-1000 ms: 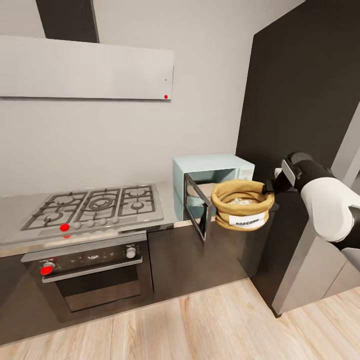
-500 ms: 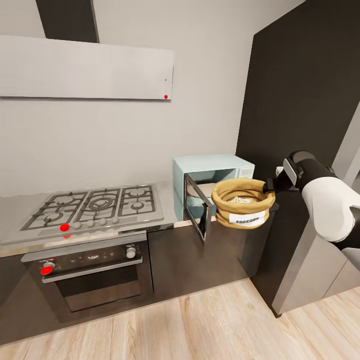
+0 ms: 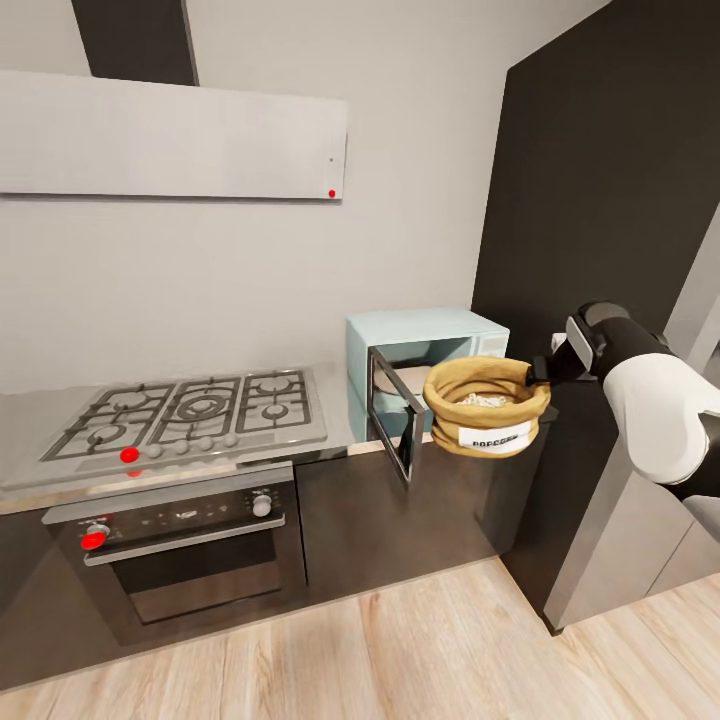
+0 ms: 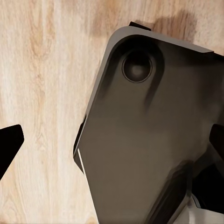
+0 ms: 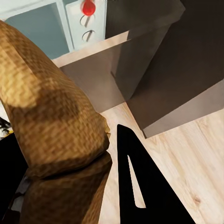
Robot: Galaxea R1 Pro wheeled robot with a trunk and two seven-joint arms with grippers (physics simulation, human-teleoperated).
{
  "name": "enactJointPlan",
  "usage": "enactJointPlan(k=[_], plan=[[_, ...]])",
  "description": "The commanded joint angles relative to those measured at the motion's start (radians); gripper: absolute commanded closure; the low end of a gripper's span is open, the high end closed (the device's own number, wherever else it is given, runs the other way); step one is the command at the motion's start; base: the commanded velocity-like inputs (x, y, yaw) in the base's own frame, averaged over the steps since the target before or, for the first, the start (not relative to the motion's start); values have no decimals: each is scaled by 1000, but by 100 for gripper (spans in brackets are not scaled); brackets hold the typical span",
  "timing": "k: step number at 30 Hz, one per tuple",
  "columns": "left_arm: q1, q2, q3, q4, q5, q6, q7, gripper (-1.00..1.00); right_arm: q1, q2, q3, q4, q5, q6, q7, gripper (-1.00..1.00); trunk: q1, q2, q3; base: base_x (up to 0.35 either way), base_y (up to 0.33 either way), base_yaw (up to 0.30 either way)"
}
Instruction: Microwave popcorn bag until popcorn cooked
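The brown popcorn bag [image 3: 487, 408] hangs in the air just in front of the open pale blue microwave [image 3: 425, 335], at the level of its cavity. Whitish popcorn [image 3: 483, 400] shows inside it. My right gripper [image 3: 540, 372] is shut on the bag's rolled rim at its right side. In the right wrist view the rim [image 5: 51, 107] sits between the black fingers [image 5: 140, 182] of that gripper [image 5: 70, 168]. The microwave door [image 3: 395, 412] is swung out to the left of the bag. My left gripper [image 4: 112, 140] is open, pointing down at the floor.
The grey countertop [image 3: 338, 435] carries a gas hob [image 3: 190, 410] above a built-in oven [image 3: 180, 540]. A tall dark cabinet [image 3: 600, 230] stands right of the microwave, close to my right arm. The microwave's knob panel [image 5: 86, 21] shows past the bag. A wood floor [image 3: 400, 650] lies below.
The bag has risen a touch in my right gripper and sits more level, so more popcorn shows inside. The microwave and its door have not moved.
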Motion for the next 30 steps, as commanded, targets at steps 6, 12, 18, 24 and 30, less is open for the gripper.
enactJointPlan(k=[6, 12, 18, 24, 30], plan=[[0, 0, 2, 0, 2, -3, 3, -100, -1, 0, -6, -1, 11, 3, 9, 100, 0, -1, -1, -25, -43, 0], [0, 0, 2, 0, 2, -3, 2, -100, -1, -1, -6, 0, 4, 3, 13, 100, 0, -1, -1, -1, -1, 0], [0, 0, 2, 0, 2, -3, 2, -100, -1, -1, -10, 0, 7, 3, 14, 100, 0, -1, -1, 0, 0, -131], [0, 0, 2, 0, 2, -3, 2, -100, -1, -1, -9, 0, 10, 3, 10, 100, 0, -1, -1, 0, 0, -243], [0, 0, 2, 0, 2, -3, 2, -100, -1, 0, -7, 0, 10, 3, 9, 100, 0, -1, -1, 0, 0, -246]])
